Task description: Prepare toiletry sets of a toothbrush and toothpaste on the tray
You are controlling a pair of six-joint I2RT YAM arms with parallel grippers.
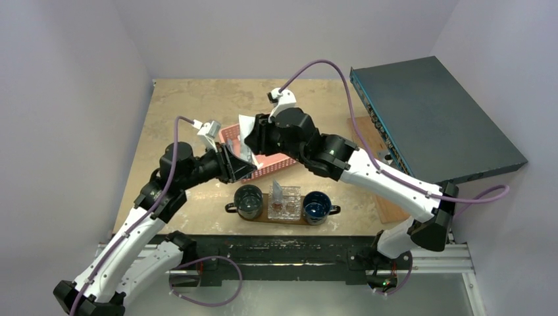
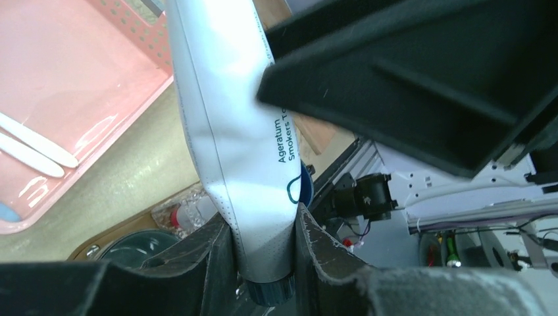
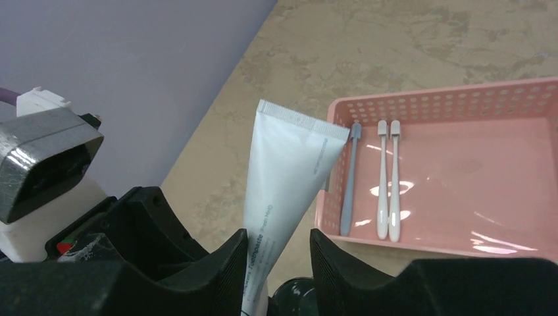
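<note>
Beige marbled bench [image 1: 197, 105] under pale lilac walls carries a pink mesh basket [image 3: 434, 99] and, nearer the arm bases, the dark oval tray [image 1: 284, 221], which bears two dark mugs [image 1: 249, 201] with a clear container [image 1: 284, 201] between them. By the basket's corner the toothpaste tube [image 3: 283, 171] is held in the air, crimped end up. The left fingers [image 2: 210, 263] pinch it just above the cap. The right fingers [image 3: 342, 276] straddle it, parted wider than the tube, with a gap on one side. Two white toothbrushes [image 3: 388, 178] and a grey toothbrush [image 3: 347, 178] lie in the basket.
</note>
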